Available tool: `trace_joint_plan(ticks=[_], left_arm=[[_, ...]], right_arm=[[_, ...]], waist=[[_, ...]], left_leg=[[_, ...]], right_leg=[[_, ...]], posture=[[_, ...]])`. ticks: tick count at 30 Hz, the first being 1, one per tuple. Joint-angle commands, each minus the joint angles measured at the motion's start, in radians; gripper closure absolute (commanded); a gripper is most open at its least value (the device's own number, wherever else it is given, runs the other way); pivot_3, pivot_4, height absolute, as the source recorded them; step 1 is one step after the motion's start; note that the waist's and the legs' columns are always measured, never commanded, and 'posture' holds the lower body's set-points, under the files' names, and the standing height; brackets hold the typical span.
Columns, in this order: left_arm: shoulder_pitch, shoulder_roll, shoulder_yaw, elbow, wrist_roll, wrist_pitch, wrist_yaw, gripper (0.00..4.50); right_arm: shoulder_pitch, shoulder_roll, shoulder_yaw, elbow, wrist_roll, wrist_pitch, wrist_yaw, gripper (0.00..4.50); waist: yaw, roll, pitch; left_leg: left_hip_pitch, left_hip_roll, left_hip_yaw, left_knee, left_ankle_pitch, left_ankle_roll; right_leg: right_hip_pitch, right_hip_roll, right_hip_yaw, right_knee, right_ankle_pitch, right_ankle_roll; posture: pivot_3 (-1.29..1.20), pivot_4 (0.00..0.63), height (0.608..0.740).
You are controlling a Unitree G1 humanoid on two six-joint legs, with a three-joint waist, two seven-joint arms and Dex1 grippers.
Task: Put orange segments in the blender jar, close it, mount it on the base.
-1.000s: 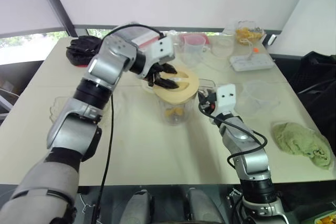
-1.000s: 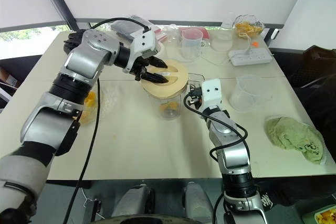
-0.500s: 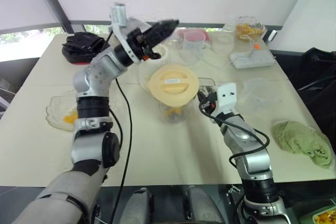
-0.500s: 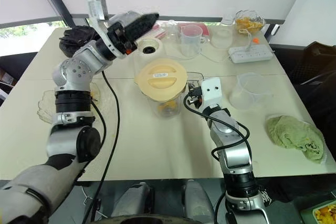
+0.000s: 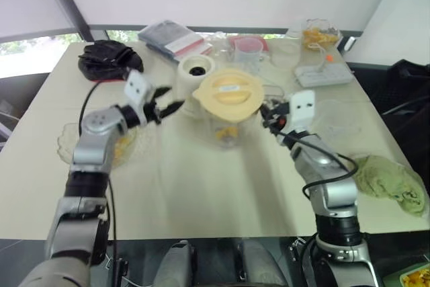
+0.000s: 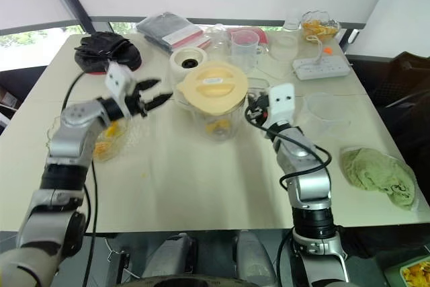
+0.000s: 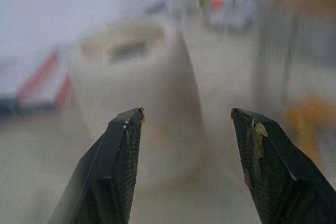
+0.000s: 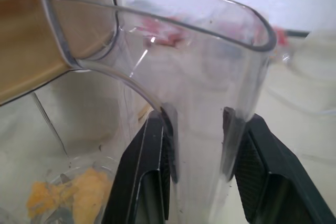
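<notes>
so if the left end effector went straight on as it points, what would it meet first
Most likely the cream blender base, straight ahead between the open fingers of the left end effector; the lidded blender jar stands beside that line. Depth is unclear.

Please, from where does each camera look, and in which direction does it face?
Left eye view: on the head, facing forward and down at the table, blender jar and base; both arms show.
Right eye view: beside it, same direction, same scene.
Left wrist view: on the left wrist, along the open left gripper towards the base.
Right wrist view: on the right wrist, along the right gripper, shut on the jar handle.
Shared: the blender jar is in all four views.
</notes>
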Motion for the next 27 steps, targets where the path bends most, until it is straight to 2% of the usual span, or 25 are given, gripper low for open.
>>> trace_joint_plan(ticks=[1,4,8,11,15,22,27], left_arm=[[0.059,0.03,0.037,-0.167,-0.063,0.045,-0.008,1.71],[0.132,0.046,0.046,-0.271,-0.113,0.136,-0.003,1.71],[0.263,0.099,0.001,-0.435,-0.121,0.351,0.043,1.71],[0.279,0.08,-0.008,-0.441,-0.077,0.361,0.125,1.71],[0.291,0.038,0.01,-0.483,-0.103,0.373,0.174,1.71],[0.321,-0.051,0.069,-0.564,-0.135,0.334,0.269,1.71],[0.381,-0.08,0.091,-0.634,-0.143,0.319,0.32,1.71]], right_arm=[[-0.094,-0.01,-0.044,-0.1,0.064,0.029,0.008,3.36],[-0.163,-0.023,-0.065,-0.099,0.086,0.069,0.006,3.36],[-0.387,-0.099,-0.115,-0.009,0.123,0.136,0.022,3.36],[-0.527,-0.145,-0.133,0.09,0.141,0.163,0.036,3.36],[-0.697,-0.183,-0.112,0.271,0.124,0.148,0.069,3.36],[-0.926,-0.142,-0.053,0.685,0.061,-0.047,0.104,3.36],[-1.064,-0.058,-0.034,0.997,0.014,-0.241,0.101,3.36]], waist=[[0.003,0.0,0.0],[0.0,0.0,0.0],[-0.014,0.005,0.004],[-0.009,0.006,0.004],[-0.009,0.005,0.004],[-0.026,0.005,0.004],[-0.038,0.006,0.004]], left_leg=[[-0.001,0.0,0.0,0.0,0.0,0.0],[-0.002,0.0,0.0,0.0,0.0,0.0],[-0.002,0.0,0.001,0.0,0.0,0.001],[-0.002,0.0,0.001,-0.001,-0.001,0.002],[-0.002,0.001,0.001,-0.001,-0.001,0.002],[-0.004,0.001,0.004,-0.001,0.0,0.001],[-0.006,0.001,0.006,-0.001,-0.001,0.001]], right_leg=[[0.0,0.0,0.0,0.0,0.0,0.0],[-0.001,-0.001,0.0,0.0,0.0,0.0],[-0.002,0.0,0.001,0.0,0.0,0.0],[-0.003,0.0,0.0,0.001,0.0,0.0],[-0.003,0.0,0.0,0.001,0.0,-0.001],[-0.005,0.0,0.001,0.001,0.0,-0.001],[-0.008,0.0,0.002,0.001,0.0,-0.001]], posture=[[0.0,0.15,0.74],[0.0,0.15,0.74],[0.0,0.15,0.74],[0.0,0.15,0.74],[0.0,0.15,0.74],[0.0,0.15,0.74],[0.0,0.15,0.74]])
